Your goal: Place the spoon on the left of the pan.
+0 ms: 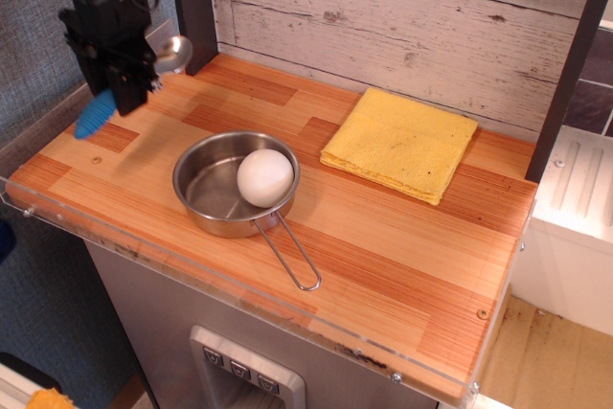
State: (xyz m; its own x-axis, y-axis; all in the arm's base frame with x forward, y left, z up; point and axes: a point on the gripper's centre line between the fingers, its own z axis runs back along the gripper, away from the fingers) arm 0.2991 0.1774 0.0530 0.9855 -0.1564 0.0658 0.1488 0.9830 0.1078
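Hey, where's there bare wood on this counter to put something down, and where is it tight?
Bare wood lies left of the pan, under the gripper holding the spoon, and across the front right beyond the pan's wire handle. It is tight between the pan and the yellow cloth.
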